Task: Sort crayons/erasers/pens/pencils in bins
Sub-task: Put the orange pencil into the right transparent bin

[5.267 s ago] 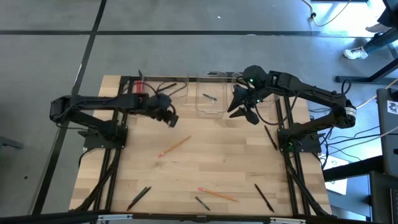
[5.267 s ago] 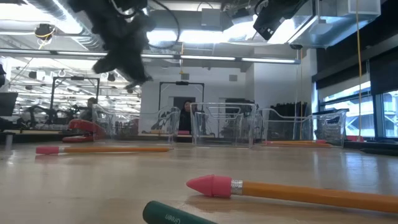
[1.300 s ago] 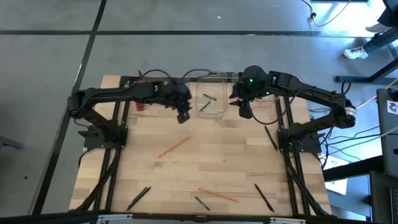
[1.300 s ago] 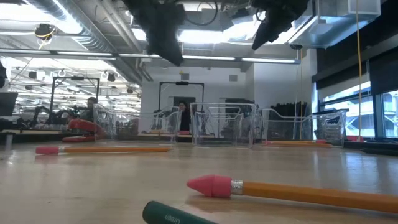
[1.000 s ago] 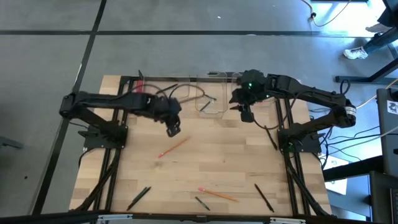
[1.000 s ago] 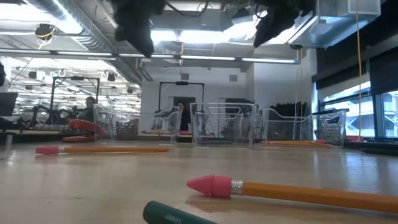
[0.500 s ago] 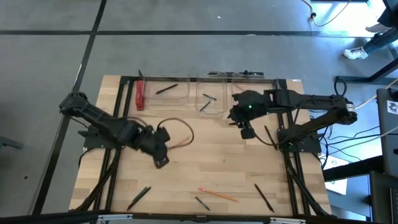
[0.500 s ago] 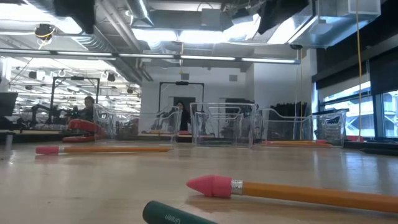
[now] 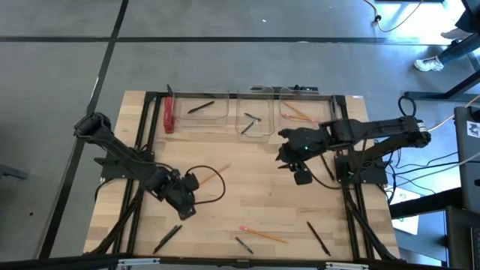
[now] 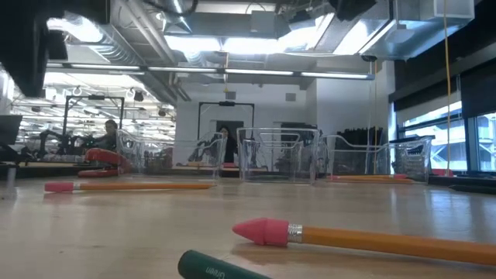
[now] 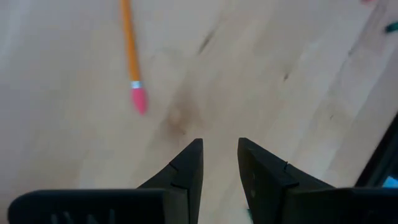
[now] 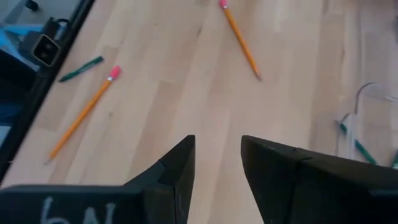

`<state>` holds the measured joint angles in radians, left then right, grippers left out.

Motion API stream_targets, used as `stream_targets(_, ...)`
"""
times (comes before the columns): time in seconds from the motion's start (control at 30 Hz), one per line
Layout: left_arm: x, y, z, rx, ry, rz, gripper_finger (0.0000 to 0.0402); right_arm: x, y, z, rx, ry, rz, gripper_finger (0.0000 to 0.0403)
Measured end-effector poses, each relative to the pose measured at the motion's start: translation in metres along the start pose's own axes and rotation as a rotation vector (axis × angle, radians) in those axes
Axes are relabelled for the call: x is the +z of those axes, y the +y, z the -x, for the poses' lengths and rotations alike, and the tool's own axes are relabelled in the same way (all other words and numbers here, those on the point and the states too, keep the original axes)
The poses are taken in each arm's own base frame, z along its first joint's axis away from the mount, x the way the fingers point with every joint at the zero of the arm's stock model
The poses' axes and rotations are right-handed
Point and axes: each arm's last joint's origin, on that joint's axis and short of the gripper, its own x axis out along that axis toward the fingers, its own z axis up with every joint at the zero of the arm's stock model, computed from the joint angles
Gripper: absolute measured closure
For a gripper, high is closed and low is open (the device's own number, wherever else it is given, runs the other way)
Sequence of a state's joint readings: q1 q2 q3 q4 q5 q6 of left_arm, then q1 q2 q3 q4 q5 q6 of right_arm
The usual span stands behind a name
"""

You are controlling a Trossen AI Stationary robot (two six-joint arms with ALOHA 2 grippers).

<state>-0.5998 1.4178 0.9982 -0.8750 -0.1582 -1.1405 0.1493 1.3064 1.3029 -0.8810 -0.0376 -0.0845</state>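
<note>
High view: three clear plastic rectangular bins stand in a row along the far edge of the light wooden table [image 9: 255, 195]. The left bin [image 9: 201, 109] holds one slim dark stick, the middle bin [image 9: 253, 120] holds two short dark greenish crayons [image 9: 253, 118], and the right bin [image 9: 303, 112] holds thin orange pencils [image 9: 298, 112]. A thick red bar [image 9: 168, 115] lies just beside the left bin, on its outer side.

The left gripper [image 9: 184, 204] sits low over the near-left part of the table, its two dark fingers [image 11: 186, 168] parted with bare wood showing between them; nothing is held. An orange pencil with a pink eraser tip [image 11: 133, 62] lies just ahead of it on the wood, partly hidden under the arm from above.

The right gripper [image 9: 302, 175] hangs over the right-centre of the table, in front of the right bin, its fingers [image 12: 180, 165] likewise apart and empty.

Loose items near the front edge: a second orange pencil with a pink tip [image 9: 262, 234], a short dark crayon [image 9: 244, 244] just beside it, two dark sticks [image 9: 166, 238] at front left, and a slim long black pen [image 9: 318, 238] at front right. Another black pen [image 9: 327, 166] lies near the right arm's base.
</note>
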Motion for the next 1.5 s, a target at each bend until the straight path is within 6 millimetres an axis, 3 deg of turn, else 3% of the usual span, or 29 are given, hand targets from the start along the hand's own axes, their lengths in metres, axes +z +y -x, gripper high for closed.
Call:
stream_targets(0.3,-0.005,0.009,-0.025,-0.030,-0.032,-0.006,0.0309,0.001,0.016,0.000,0.040,0.001,0.018,0.0271)
stream_targets(0.73,-0.015,0.037,-0.056,0.062,-0.047,-0.120,0.0309,0.001,0.018,0.000,0.043,0.002,0.002,0.0271)
stream_targets(1.23,-0.010,0.061,-0.077,0.081,-0.060,-0.100,0.0309,0.001,0.018,0.000,0.027,0.002,-0.003,0.0271)
stream_targets(1.5,-0.009,0.064,-0.085,0.025,-0.107,-0.070,0.0309,0.001,0.018,0.000,0.024,0.002,-0.003,0.0271)
